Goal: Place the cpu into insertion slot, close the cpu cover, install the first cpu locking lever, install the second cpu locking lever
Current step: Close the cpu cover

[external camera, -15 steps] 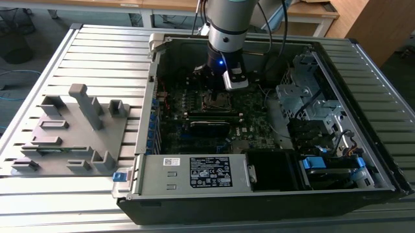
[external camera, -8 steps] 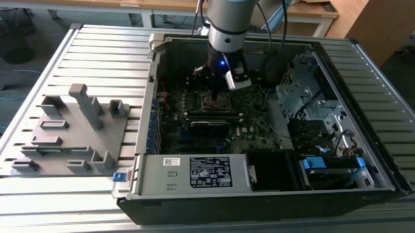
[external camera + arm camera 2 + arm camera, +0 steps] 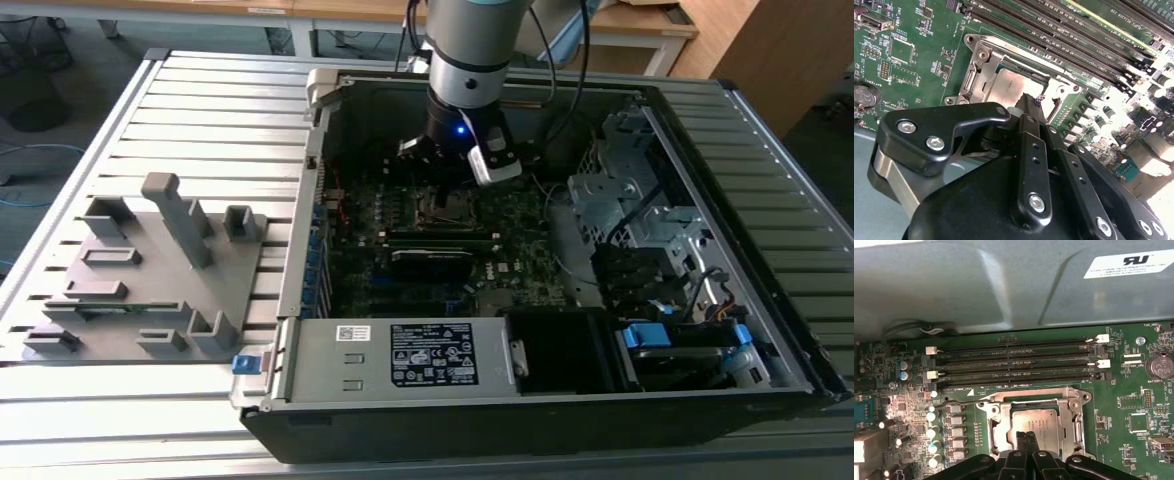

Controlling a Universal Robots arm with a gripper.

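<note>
The cpu [image 3: 1041,421], a pale silvery square, lies in the insertion slot [image 3: 447,208] on the green motherboard. The cpu cover [image 3: 1074,422], a silvery frame with a window, lies flat around it, and the chip's face shows through the window [image 3: 1011,85]. My gripper [image 3: 1026,440] hovers over one edge of the cpu with its two black fingers pressed together and nothing between them. The tips [image 3: 1031,102] are at or just above the cover's edge; I cannot tell whether they touch. A thin wire locking lever [image 3: 954,403] sticks out beside the socket. The arm's wrist [image 3: 461,120] stands over the open case.
Long black memory slots [image 3: 1014,362] run just beyond the socket, with the grey case wall [image 3: 979,285] behind them. A coin battery [image 3: 1159,365] sits off to one side. In the exterior view a grey fixture [image 3: 147,270] stands at the left and a drive cage [image 3: 627,200] at the right.
</note>
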